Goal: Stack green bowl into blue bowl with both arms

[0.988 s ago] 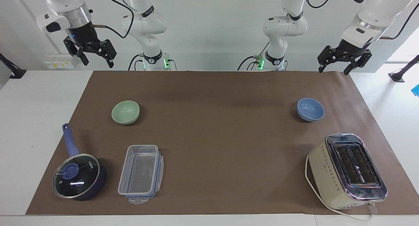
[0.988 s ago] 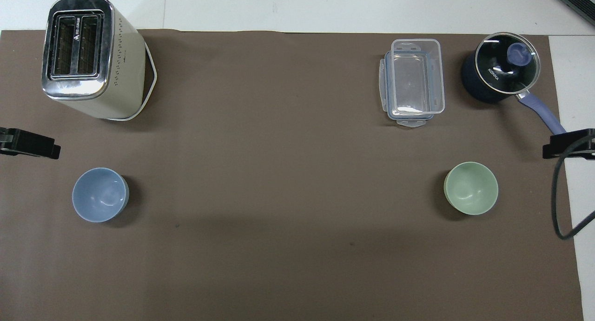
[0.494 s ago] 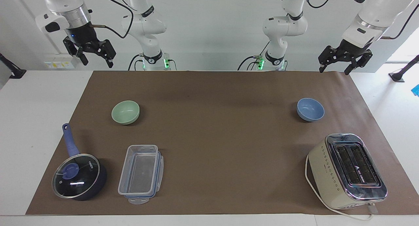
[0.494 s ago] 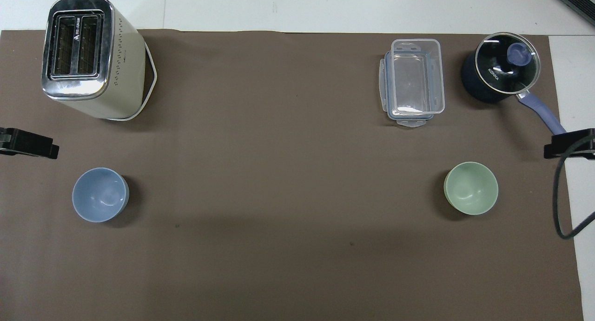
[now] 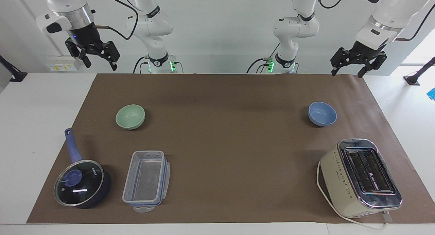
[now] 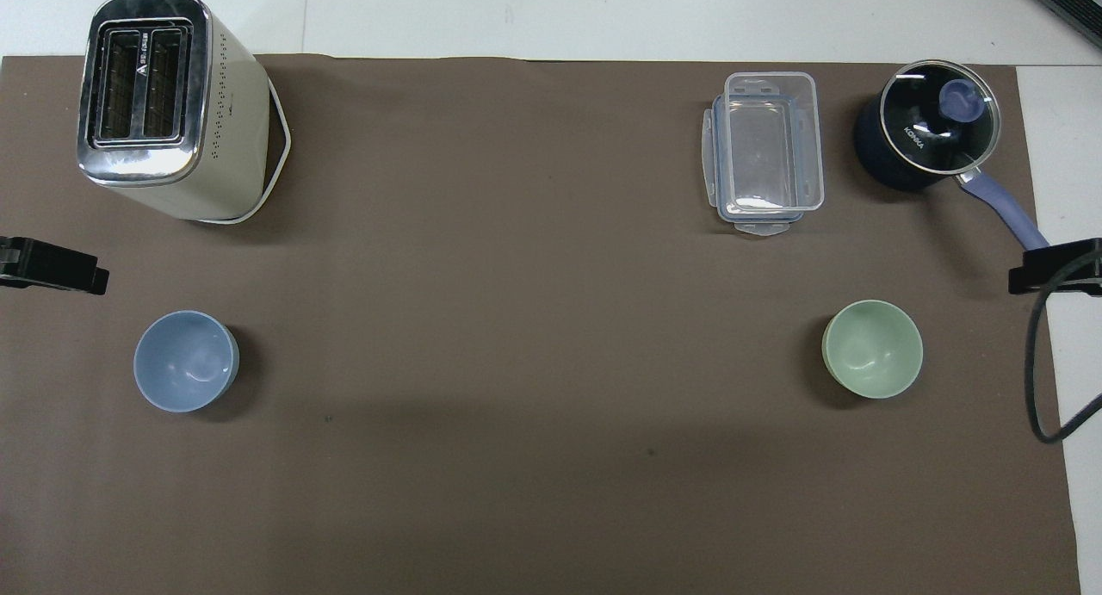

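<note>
Round matte green bowl (image 5: pixel 130 116) — plain.

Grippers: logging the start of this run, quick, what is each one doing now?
Left gripper: open, holding nothing, raised above the table's edge.
Right gripper: open, holding nothing, raised likewise.
</note>
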You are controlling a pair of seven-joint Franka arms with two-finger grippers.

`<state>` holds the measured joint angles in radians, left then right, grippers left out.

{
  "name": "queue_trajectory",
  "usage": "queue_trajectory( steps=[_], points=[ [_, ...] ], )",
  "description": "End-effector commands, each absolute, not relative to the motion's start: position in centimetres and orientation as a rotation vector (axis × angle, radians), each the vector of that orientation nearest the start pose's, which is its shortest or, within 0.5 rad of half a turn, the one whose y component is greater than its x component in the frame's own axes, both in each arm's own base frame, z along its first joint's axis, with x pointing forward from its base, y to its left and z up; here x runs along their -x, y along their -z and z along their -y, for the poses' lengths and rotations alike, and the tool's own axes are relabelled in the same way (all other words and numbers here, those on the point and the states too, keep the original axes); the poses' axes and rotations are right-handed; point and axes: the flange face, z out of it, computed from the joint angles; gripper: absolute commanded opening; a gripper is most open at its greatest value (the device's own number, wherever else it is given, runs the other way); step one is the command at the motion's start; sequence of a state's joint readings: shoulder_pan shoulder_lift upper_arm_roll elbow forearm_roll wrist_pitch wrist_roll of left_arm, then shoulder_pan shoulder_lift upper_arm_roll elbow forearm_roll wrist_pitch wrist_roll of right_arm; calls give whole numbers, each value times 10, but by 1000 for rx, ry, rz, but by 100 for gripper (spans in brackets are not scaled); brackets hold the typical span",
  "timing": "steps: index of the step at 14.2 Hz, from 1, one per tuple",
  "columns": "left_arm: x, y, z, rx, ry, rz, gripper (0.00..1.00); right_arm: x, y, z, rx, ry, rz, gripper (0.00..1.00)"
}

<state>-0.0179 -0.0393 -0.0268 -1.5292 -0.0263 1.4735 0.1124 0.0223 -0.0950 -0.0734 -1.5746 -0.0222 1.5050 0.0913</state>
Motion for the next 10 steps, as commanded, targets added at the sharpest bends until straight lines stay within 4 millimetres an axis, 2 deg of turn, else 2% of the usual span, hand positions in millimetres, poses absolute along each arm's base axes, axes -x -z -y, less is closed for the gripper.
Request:
queue_trajectory(
  steps=[1,10],
  points=[
    [-528,-661,25,3146,-21,-229,100,-512,-670,34,3151,41,-208,100],
    [-527,-659,26,3146,-31,-234,100,-512,-670,34,3151,41,-208,100]
  ],
)
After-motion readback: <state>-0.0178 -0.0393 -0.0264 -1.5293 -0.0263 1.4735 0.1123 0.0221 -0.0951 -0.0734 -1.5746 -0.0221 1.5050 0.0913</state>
